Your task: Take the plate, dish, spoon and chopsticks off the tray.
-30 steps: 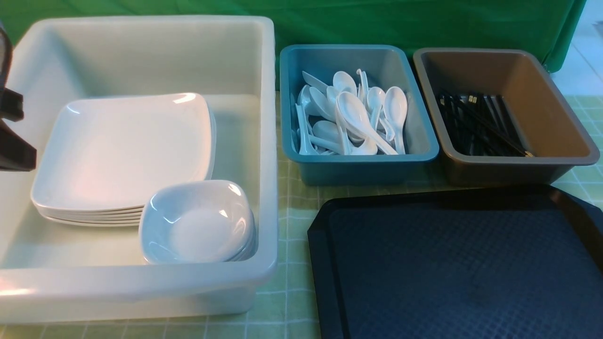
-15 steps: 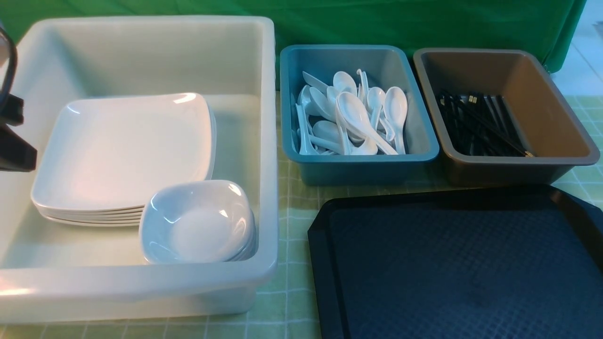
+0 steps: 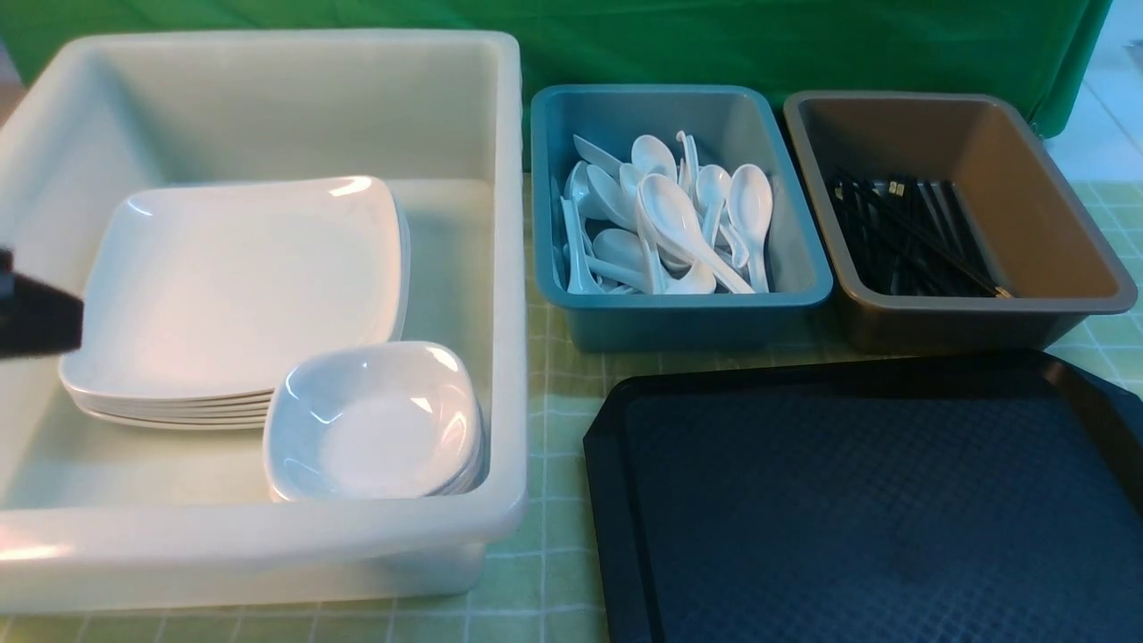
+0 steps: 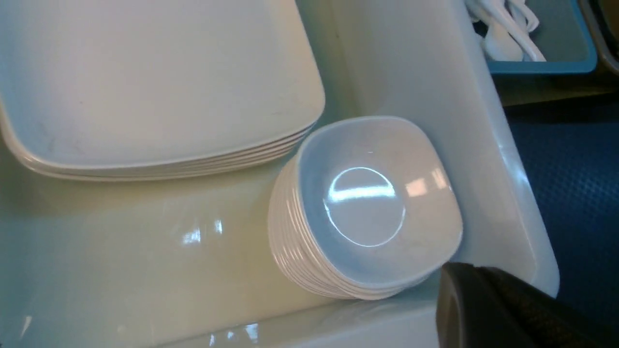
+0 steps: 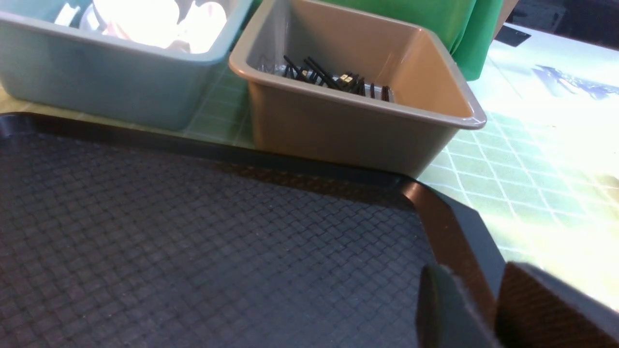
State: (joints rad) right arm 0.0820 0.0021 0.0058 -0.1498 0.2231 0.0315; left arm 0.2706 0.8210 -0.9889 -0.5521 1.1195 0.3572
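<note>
Since a second ago the left gripper (image 3: 36,314) has dropped lower along the left edge of the front view and the upper arm parts have gone out of frame; nothing else has shifted. Its jaws are closed and empty (the left wrist view shows only one dark finger (image 4: 503,309) near the tub corner, nothing between).

The tray (image 3: 616,500) is bare across all the textured surface that shows, so the clearing looks finished, with each item sorted by kind. The plate (image 3: 237,281) tops a stack of like plates inside the big white tub (image 3: 509,268), lying flat so the stack stays stable. The dish (image 3: 375,424) sits on a nested stack of small dishes in the tub's near right corner, just beside the plate stack and against the tub wall. The spoon cannot be told apart from the pile of white spoons (image 3: 670,223) in the blue tub (image 3: 688,321); the chopsticks (image 3: 911,237) lie bundled lengthwise in the brown tub (image 3: 1107,286), which stands just behind the tray's far rim.

The right gripper (image 5: 493,309) is out of the front view; its wrist camera shows two dark fingers low over the tray's clipped corner with a narrow gap, holding nothing (partly open, looks like). Judgement: the left arm is pulling back to rest, the right is still; nothing is left to pick.
</note>
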